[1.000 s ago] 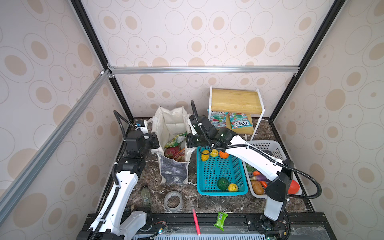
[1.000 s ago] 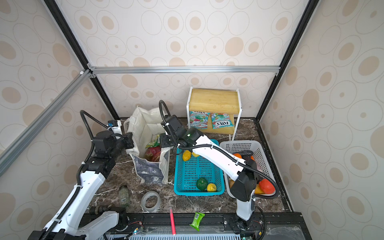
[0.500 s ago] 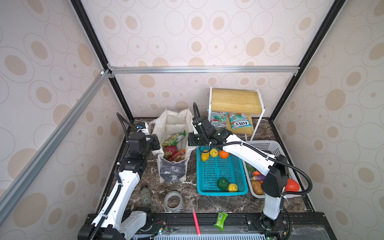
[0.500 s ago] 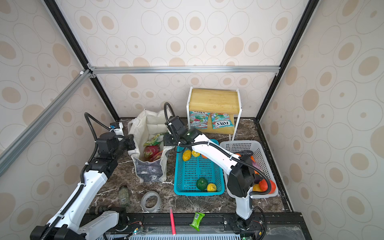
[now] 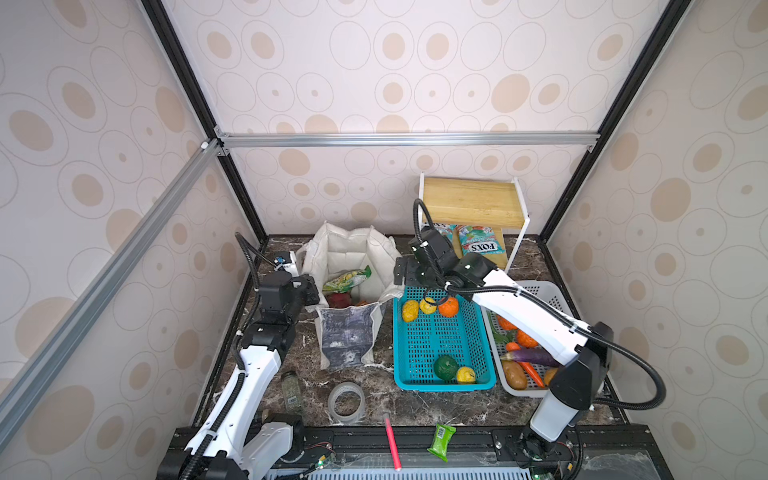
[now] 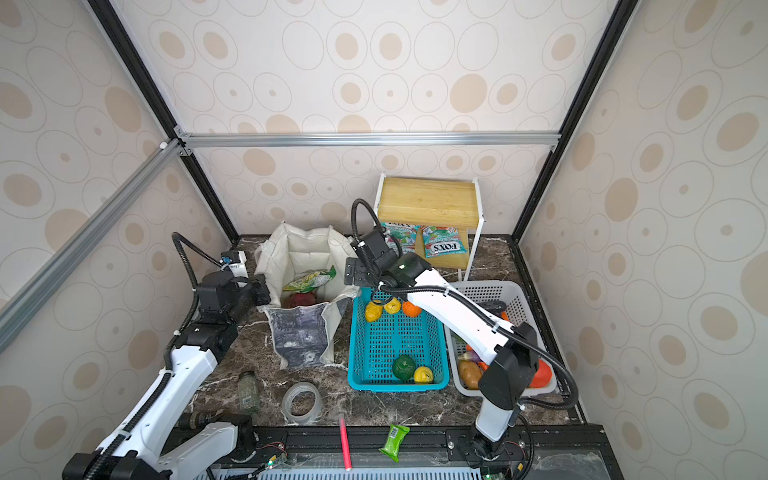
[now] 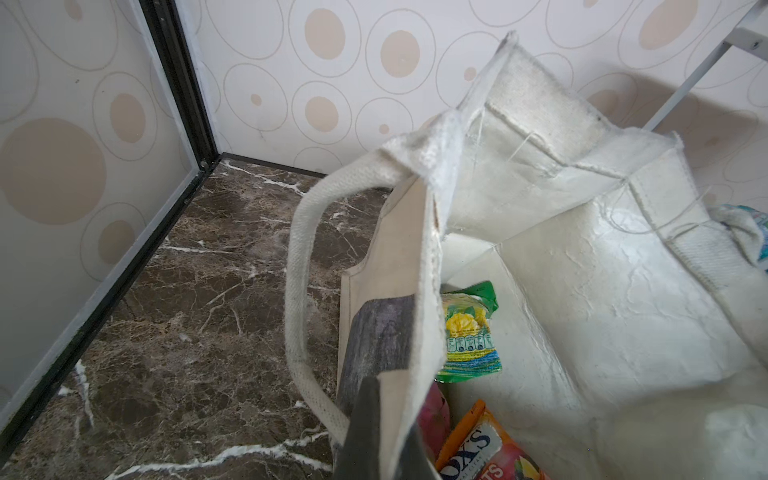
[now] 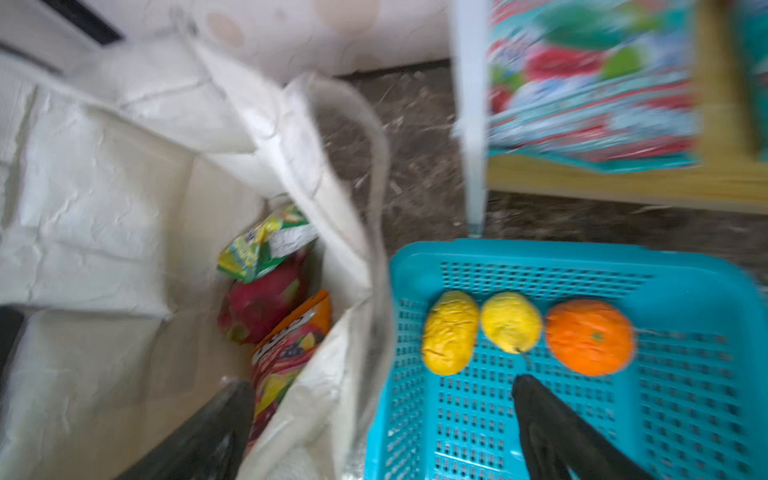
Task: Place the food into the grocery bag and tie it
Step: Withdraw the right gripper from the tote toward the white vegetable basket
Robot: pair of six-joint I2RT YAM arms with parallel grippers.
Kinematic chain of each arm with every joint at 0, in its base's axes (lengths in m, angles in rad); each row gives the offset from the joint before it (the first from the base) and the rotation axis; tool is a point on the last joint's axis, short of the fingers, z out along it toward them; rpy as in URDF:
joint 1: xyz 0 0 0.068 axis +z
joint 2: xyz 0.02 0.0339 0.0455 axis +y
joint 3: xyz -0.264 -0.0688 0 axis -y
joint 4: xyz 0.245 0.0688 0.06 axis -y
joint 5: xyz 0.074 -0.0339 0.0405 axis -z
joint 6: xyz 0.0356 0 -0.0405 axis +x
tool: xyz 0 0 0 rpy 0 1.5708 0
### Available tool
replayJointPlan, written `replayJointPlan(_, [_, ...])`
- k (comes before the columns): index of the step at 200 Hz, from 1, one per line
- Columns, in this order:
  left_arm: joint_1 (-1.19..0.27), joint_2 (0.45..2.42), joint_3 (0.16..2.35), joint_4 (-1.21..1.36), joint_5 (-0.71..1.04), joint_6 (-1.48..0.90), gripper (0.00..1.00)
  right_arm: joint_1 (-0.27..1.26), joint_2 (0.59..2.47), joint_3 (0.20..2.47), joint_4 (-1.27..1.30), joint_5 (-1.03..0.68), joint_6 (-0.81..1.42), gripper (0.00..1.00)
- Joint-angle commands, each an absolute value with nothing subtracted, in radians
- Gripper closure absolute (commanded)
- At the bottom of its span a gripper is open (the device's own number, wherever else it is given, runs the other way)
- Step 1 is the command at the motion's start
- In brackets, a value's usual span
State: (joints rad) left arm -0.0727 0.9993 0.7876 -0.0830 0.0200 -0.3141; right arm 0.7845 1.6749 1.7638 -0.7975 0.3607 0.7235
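Observation:
The off-white grocery bag [image 5: 351,336] [image 6: 303,332] stands open on the left of the marble top. My left gripper [image 5: 309,293] [image 7: 388,415] is shut on its left rim. Inside lie a green packet [image 5: 347,279] [image 7: 469,332] [image 8: 266,245], a pink dragon fruit [image 5: 338,299] [image 8: 262,303] and an orange packet [image 7: 482,444] [image 8: 291,345]. My right gripper [image 5: 401,276] [image 8: 382,384] hangs open and empty over the bag's right rim and the teal basket's [image 5: 444,384] edge. Three yellow fruits [image 5: 410,310], an orange one [image 5: 449,306] and a green one lie in that basket.
A white basket [image 5: 540,286] at the right holds an eggplant [image 5: 530,355] and other vegetables. Teal FOX'S packets [image 5: 482,245] lie under the wooden rack. A tape roll [image 5: 346,402], jar [image 5: 291,388], red stick [image 5: 390,440] and green wrapper [image 5: 441,440] sit near the front edge.
My right gripper has opened and moved back from the bag's mouth toward the teal basket. The green packet now rests on the food in the bag. My left gripper keeps its hold.

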Motion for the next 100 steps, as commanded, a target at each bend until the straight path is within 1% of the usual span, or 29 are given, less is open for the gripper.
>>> replayJointPlan(1, [-0.068, 0.987, 0.791, -0.061, 0.009, -0.294, 1.0, 0.78, 1.586, 1.787, -1.1, 0.747, 0.869, 0.0])
replayJointPlan(11, [-0.067, 0.985, 0.79, -0.06, 0.006, -0.294, 1.0, 0.779, 1.544, 1.771, -1.15, 0.815, 0.874, 0.0])
replayJointPlan(21, [-0.067, 0.983, 0.789, -0.06, 0.006, -0.293, 1.0, 0.768, 1.5, 1.741, -1.168, 0.821, 0.823, 0.0])
replayJointPlan(29, [-0.069, 0.982, 0.789, -0.061, 0.007, -0.294, 1.0, 0.75, 1.458, 1.7, -1.142, 0.776, 0.715, 0.0])
replayJointPlan(42, [-0.068, 0.98, 0.788, -0.06, 0.011, -0.295, 1.0, 0.7, 1.386, 1.635, -1.103, 0.656, 0.537, 0.0])
replayJointPlan(52, [-0.068, 0.979, 0.789, -0.06, 0.012, -0.296, 1.0, 0.664, 1.328, 1.57, -1.087, 0.666, 0.56, 0.0])
replayJointPlan(76, [-0.067, 0.978, 0.789, -0.063, 0.009, -0.295, 1.0, 0.573, 1.162, 1.339, -0.948, 0.687, 0.605, 0.0])
replayJointPlan(85, [-0.068, 0.977, 0.788, -0.063, 0.009, -0.296, 1.0, 0.51, 1.112, 1.279, -0.91, 0.618, 0.623, 0.0])
replayJointPlan(100, [-0.068, 0.977, 0.788, -0.061, 0.01, -0.297, 1.0, 0.362, 1.081, 1.24, -0.911, 0.443, 0.672, 0.0])
